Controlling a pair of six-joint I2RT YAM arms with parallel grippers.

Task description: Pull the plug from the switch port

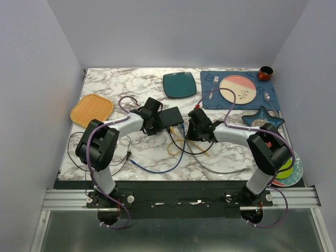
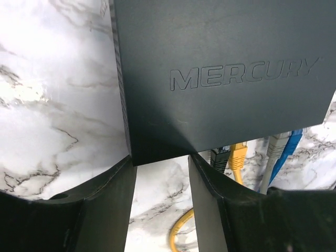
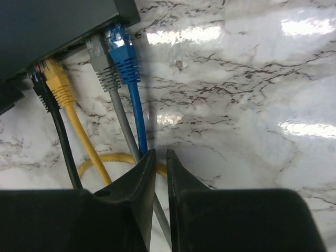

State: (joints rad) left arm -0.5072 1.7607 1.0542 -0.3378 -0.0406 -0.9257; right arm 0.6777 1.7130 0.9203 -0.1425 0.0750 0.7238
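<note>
The switch (image 1: 171, 116) is a flat black box, lettered MERCURY in the left wrist view (image 2: 220, 68). Four plugs sit in its near edge: black (image 3: 39, 86), yellow (image 3: 58, 81), grey (image 3: 102, 63) and blue (image 3: 123, 58). My left gripper (image 1: 157, 123) is half open at the switch's near left corner. My right gripper (image 1: 191, 128) is shut with a thin gap (image 3: 161, 155). It hovers over the blue and grey cables a short way from the plugs, and nothing is between its tips.
Loose yellow (image 1: 176, 147), blue (image 1: 157, 168) and black cables lie in front of the switch. A dark teal plate (image 1: 179, 84) lies behind it. An orange plate (image 1: 92, 109) is at the left. A blue placemat (image 1: 210, 97) with a pink plate (image 1: 238, 89) and a star dish (image 1: 262, 116) are at the right.
</note>
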